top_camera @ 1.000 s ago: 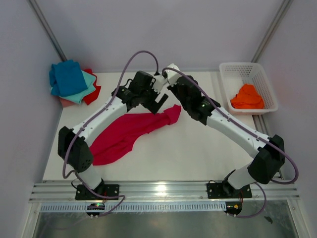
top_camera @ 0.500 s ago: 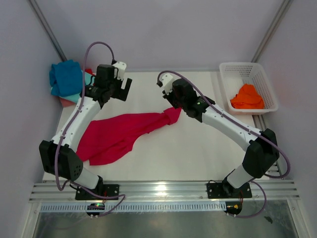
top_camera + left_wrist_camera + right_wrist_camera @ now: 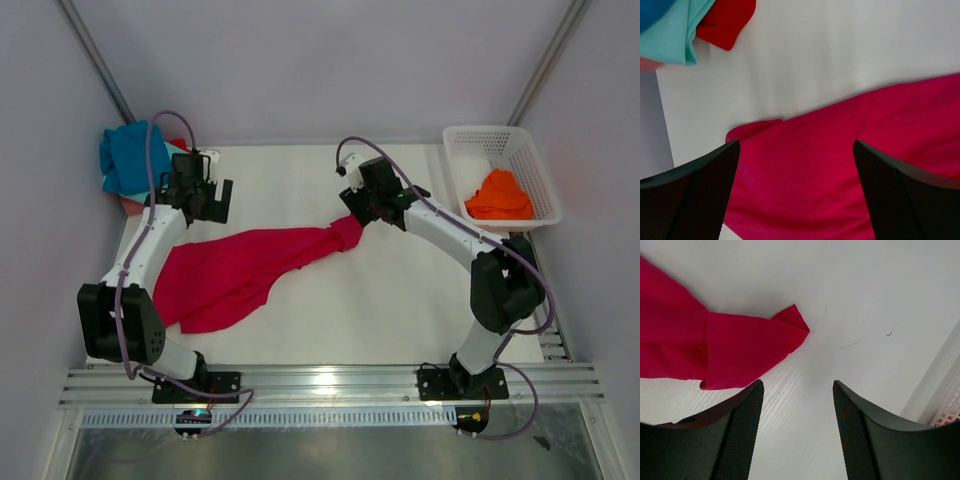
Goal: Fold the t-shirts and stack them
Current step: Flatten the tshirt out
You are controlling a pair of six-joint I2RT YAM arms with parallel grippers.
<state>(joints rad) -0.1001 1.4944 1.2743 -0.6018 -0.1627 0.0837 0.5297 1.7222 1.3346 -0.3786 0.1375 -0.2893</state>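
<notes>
Two grippers that met a second ago over the far end of the crimson t-shirt (image 3: 240,272) have now parted. The left gripper (image 3: 212,198) has swung away to the left side of the table (image 3: 400,300). It now hangs over the shirt's upper left edge, near the pile of t-shirts (image 3: 135,160) in the far left corner. Its wrist view shows its fingers spread wide and empty, with crimson cloth below them and the teal and red edges of the pile at the top left.

The right gripper (image 3: 352,208), which was closed and empty above the shirt's bunched right end, has opened. In its wrist view the fingers (image 3: 735,435) stand apart with only bare table between them. The pointed tip of the shirt lies flat just ahead and to the left.

The crimson t-shirt rests on the table as a long diagonal twist, wide at the near left and narrowing to the far right. It is neither spread out nor folded.

An orange t-shirt (image 3: 498,195) sits in the white lattice basket (image 3: 470,135) at the far right.

Nothing is held by either arm, so the shirt seems merely dragged into place. It probably needs flattening, likely from its left edge, before any fold can begin.
</notes>
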